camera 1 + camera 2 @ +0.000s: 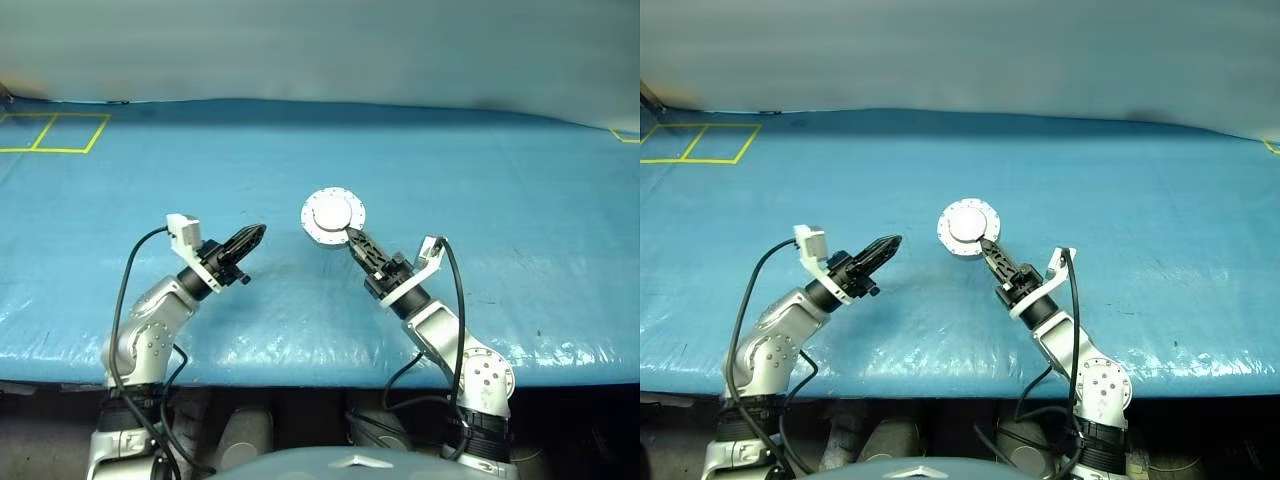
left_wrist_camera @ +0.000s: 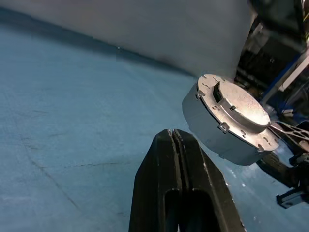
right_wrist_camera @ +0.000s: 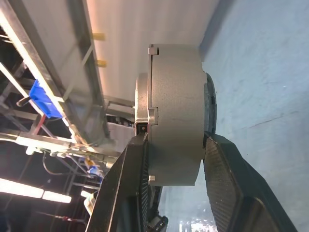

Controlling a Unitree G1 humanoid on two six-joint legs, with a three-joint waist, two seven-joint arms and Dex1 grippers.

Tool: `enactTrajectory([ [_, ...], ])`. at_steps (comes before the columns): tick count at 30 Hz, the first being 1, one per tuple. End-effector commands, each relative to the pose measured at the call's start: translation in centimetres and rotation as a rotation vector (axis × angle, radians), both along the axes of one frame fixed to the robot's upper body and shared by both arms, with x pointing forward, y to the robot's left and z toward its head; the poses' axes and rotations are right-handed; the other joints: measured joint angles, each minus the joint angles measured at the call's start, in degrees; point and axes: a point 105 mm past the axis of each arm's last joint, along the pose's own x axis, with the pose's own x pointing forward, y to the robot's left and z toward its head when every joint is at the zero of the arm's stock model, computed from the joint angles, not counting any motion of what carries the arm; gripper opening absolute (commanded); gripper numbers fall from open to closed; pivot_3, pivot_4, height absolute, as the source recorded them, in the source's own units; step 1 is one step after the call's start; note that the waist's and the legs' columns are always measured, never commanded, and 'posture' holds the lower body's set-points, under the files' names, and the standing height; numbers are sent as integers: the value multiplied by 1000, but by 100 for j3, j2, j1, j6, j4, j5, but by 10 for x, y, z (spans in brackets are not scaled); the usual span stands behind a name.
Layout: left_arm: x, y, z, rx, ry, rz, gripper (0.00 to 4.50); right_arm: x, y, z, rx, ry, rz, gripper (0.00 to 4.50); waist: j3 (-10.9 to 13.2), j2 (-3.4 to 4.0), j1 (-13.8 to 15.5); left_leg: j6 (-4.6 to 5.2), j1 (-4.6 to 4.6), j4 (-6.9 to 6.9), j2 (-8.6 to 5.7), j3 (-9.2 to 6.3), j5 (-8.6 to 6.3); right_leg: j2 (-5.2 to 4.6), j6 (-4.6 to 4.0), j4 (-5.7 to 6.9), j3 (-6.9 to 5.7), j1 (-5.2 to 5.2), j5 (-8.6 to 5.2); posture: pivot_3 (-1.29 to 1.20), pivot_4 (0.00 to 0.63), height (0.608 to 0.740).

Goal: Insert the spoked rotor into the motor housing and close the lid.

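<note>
The motor housing point(image 1: 333, 215) is a short round silver case, held up off the blue table. Its lid point(image 2: 241, 108), a pale grey disc with a notched edge, lies closed flat on it. My right gripper point(image 1: 350, 237) is shut on the housing. In the right wrist view its two black fingers point(image 3: 130, 183) press one on the lid face and one on the opposite flat face of the housing point(image 3: 176, 116). My left gripper point(image 1: 258, 231) hovers to the housing's left, apart from it, shut with nothing in it, fingertips point(image 2: 166, 140) together. The spoked rotor is hidden.
The table carries a blue cover point(image 1: 500, 150) reaching to a grey wall at the back. Yellow tape lines point(image 1: 55, 132) mark squares at the far left back. The table's front edge point(image 1: 320, 375) runs beneath both arms.
</note>
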Motion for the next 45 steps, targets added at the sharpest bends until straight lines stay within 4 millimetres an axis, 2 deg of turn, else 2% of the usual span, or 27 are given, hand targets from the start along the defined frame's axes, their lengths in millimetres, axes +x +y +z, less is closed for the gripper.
enactTrajectory([
  [1,-15,-6,21,-107,-55,-68,1578,-10,13,45,72,-166,81,1283,3,1,10,0,0,5,0,-1,0,1,0,1,0,2,0,0,150,740],
  [5,-25,-17,22,-216,-44,-127,2936,-14,21,48,50,-182,141,1283,4,0,12,0,2,16,-2,0,0,1,2,0,0,11,1,0,150,740],
  [9,-17,-14,22,-304,-27,-76,4286,-18,24,50,29,-200,168,1283,6,-2,13,0,2,20,-1,-1,0,3,3,2,-1,12,2,0,150,740],
  [10,-15,-16,21,-322,-17,-73,4477,-19,24,51,21,-204,173,1283,7,-2,13,0,2,20,0,-2,0,6,3,2,0,12,1,0,150,740],
  [13,-13,-24,19,-331,2,-95,4477,-20,25,51,0,-209,181,1283,7,-3,10,0,2,20,0,-1,0,7,3,2,0,12,1,0,150,740],
  [18,-4,-40,1,-361,115,-125,4477,-21,26,52,-17,-218,182,1283,7,-4,14,0,2,20,-1,-1,0,7,3,0,0,13,2,0,150,740],
  [22,4,-53,-5,-387,159,-146,4477,-21,26,54,-22,-223,182,1283,9,-6,14,0,2,22,-1,-1,0,7,3,2,1,13,2,0,150,740],
  [25,6,-63,7,-459,135,-195,4477,-22,26,54,-26,-223,184,1283,9,-7,15,0,1,23,-1,-1,0,8,3,2,1,13,2,0,150,740],
  [28,-2,-77,25,-542,106,-286,4477,-23,26,52,-32,-212,183,1283,9,-7,5,0,1,21,-1,-1,0,7,3,1,1,12,2,0,150,740],
  [30,-4,-81,29,-574,115,-308,4477,-23,27,51,-34,-208,183,1283,10,-8,8,1,0,20,-1,-1,-1,7,3,0,1,12,2,0,150,740],
  [36,1,-84,24,-607,163,-284,4477,-22,28,48,-43,-189,180,1283,10,-9,7,1,0,23,0,-2,0,9,3,2,1,12,2,0,150,740],
  [41,2,-78,37,-654,150,-237,4477,-19,25,44,-58,-170,166,1283,12,-11,13,1,0,27,0,-2,0,9,3,2,2,13,2,0,150,740],
  [45,-2,-80,29,-626,190,-236,4477,-17,26,40,-65,-156,158,1283,12,-11,21,1,-1,25,-1,-2,0,8,3,0,2,13,2,0,150,740],
])
